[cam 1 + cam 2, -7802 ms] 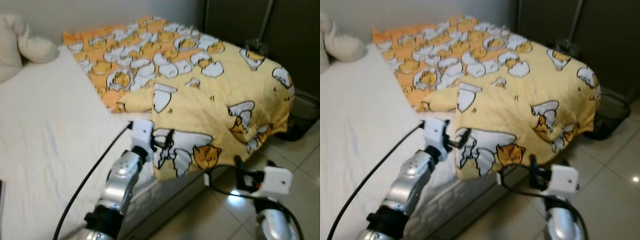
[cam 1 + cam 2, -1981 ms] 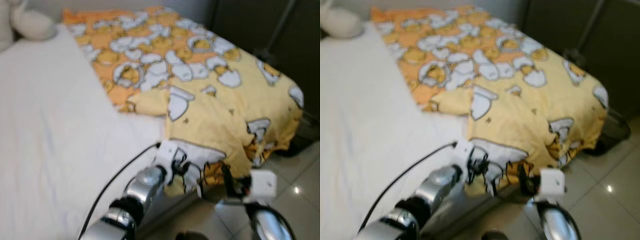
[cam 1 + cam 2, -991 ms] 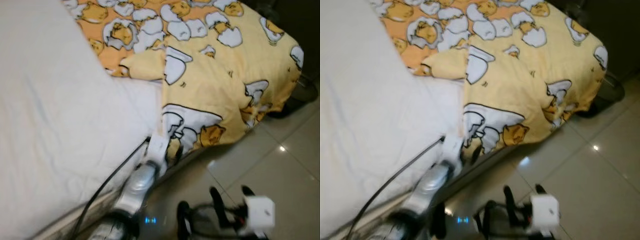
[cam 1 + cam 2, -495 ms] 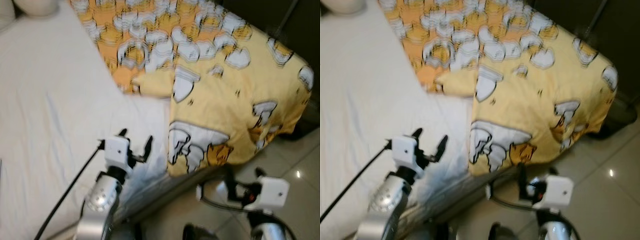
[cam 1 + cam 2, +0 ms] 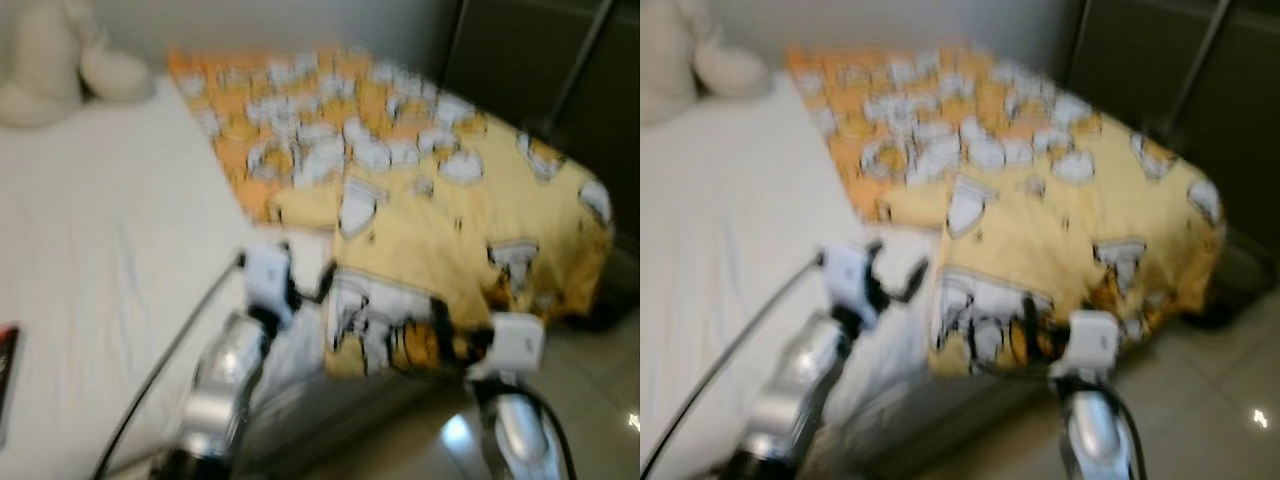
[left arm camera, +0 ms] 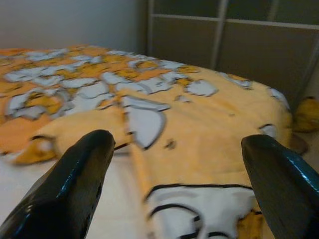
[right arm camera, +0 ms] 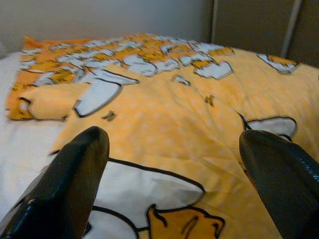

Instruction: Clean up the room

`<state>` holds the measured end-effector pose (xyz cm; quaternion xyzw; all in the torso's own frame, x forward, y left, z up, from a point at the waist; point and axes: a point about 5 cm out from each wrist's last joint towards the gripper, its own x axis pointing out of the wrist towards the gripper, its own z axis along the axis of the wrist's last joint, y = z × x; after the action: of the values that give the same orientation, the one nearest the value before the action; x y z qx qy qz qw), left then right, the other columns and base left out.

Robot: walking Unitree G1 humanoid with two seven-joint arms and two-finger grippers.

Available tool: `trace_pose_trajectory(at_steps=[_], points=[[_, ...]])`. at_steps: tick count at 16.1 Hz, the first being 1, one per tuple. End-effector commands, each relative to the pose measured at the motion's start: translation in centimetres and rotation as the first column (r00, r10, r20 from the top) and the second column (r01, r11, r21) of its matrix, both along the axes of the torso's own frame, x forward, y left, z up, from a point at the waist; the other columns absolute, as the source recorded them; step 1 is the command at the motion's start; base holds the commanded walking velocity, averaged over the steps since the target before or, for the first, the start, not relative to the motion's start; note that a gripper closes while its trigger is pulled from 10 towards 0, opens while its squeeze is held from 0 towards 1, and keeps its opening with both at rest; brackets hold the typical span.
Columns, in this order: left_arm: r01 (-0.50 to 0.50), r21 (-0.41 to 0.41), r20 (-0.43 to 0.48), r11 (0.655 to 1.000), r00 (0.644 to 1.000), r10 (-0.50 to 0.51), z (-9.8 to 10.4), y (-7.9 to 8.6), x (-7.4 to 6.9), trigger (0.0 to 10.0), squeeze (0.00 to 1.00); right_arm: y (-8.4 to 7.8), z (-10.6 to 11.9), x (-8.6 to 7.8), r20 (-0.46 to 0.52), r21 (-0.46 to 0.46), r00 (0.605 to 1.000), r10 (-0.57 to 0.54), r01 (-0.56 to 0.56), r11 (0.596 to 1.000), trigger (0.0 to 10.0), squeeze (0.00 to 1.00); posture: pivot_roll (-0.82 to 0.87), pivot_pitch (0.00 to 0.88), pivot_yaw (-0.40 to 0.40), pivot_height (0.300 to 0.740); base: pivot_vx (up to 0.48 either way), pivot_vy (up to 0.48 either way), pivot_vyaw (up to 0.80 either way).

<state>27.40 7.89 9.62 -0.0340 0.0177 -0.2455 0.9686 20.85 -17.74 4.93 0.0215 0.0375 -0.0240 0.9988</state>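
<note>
A yellow and orange blanket [image 5: 440, 190] with a cartoon egg print lies crumpled over the right part of the bed and hangs off its foot corner. My left gripper [image 5: 305, 270] hovers open over the white sheet [image 5: 100, 230], just beside the blanket's folded edge [image 6: 144, 119]. My right gripper [image 5: 458, 330] is open at the blanket's hanging hem, its fingers in front of the cloth [image 7: 164, 109]. Neither gripper holds anything. The eye views are blurred.
A cream plush or pillow [image 5: 60, 70] rests at the head of the bed. A dark, flat object [image 5: 5, 370] lies at the sheet's left edge. Dark cabinet doors [image 5: 540, 60] stand behind the bed. Glossy floor tiles [image 5: 600, 400] lie to the right.
The camera has tilted up and shifted. My left gripper is now closer to the blanket's edge. My right gripper has risen slightly at the hanging hem. Both remain open.
</note>
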Motion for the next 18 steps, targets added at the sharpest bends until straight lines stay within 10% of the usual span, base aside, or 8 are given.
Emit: trace_pose_trajectory(at_steps=[1,8,18], points=[[0.025,0.029,-0.034,0.999,0.999,-0.024,-0.4,-0.2,0.6,10.0,0.0,0.5,0.0,0.3,0.012,0.002,1.0,0.013,-0.013,1.0,10.0,0.0,-0.03,0.0,0.028,0.74,0.458,0.0,0.0],[-0.158,0.248,-0.213,0.956,0.954,0.212,-3.6,1.0,6.1,10.0,0.0,1.7,-1.3,-1.3,-0.042,-0.009,0.998,0.044,-0.045,0.999,10.0,0.0,-0.07,0.024,0.04,0.74,0.0,0.0,-0.21],[-0.349,0.231,-0.206,0.908,0.895,0.396,-3.8,-0.8,6.8,10.0,0.0,1.5,-0.5,-8.7,-0.162,-0.021,0.984,0.07,-0.074,0.997,10.0,0.0,-0.22,0.25,-0.036,0.74,0.0,0.0,0.0]])
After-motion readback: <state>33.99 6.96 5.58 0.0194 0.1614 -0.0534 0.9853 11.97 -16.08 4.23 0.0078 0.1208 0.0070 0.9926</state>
